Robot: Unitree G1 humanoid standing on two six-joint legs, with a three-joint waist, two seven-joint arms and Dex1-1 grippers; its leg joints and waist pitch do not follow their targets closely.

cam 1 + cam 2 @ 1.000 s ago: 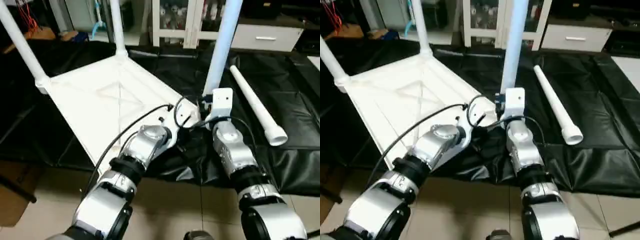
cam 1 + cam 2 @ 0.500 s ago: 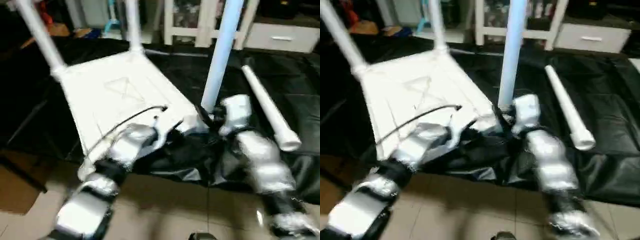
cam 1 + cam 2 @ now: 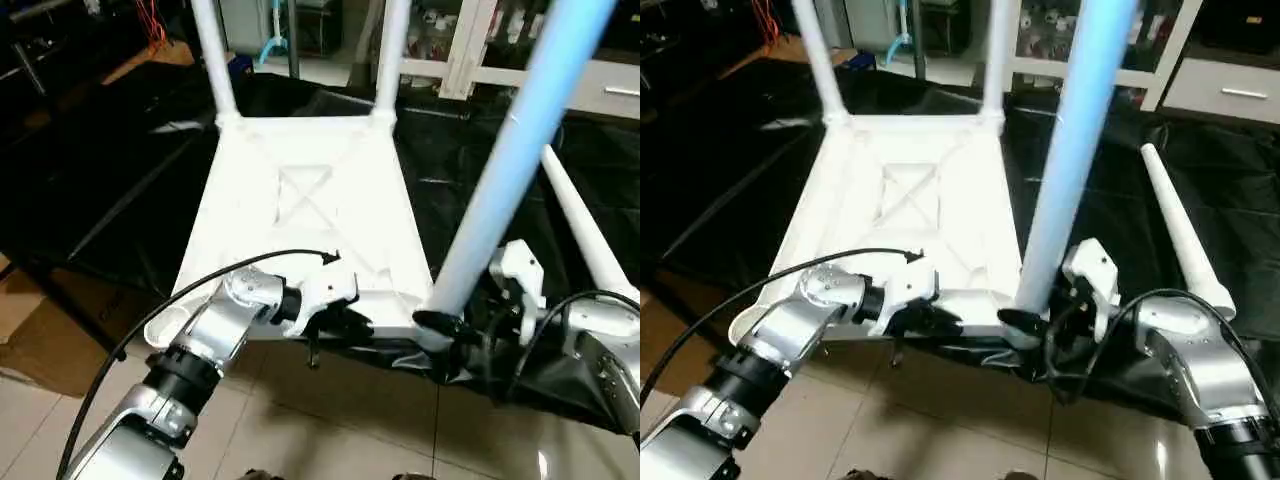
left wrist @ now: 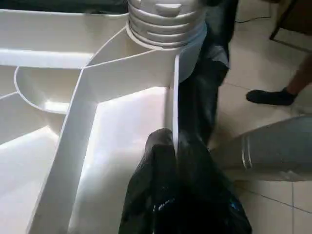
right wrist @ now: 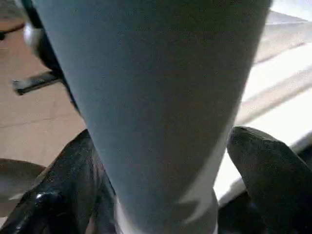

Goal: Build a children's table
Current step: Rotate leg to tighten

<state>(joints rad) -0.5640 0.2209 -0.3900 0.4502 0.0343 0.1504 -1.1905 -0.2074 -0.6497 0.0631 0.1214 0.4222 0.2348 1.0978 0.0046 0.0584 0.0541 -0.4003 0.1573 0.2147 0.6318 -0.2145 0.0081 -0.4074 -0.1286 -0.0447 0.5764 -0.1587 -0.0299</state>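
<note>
The white plastic square tabletop (image 3: 310, 215) lies upside down on the black sheet over the work table, X-ribbed underside facing up. Three white tubular legs stand in corner sockets: two at the far corners (image 3: 213, 60) (image 3: 391, 55) and one at the near right corner (image 3: 510, 170). The near left socket (image 3: 163, 328) appears empty. A fourth white tubular leg (image 3: 1180, 225) lies loose on the sheet to the right, well apart from that socket.

The left gripper (image 4: 178, 146) is pinched on the top's near edge wall. The right gripper (image 5: 161, 170) has its black fingers (image 5: 265, 170) spread either side of the near right leg's base; contact cannot be confirmed.

Judgement: three quarters assembled; one leg remains to fit, then righting the table.
</note>
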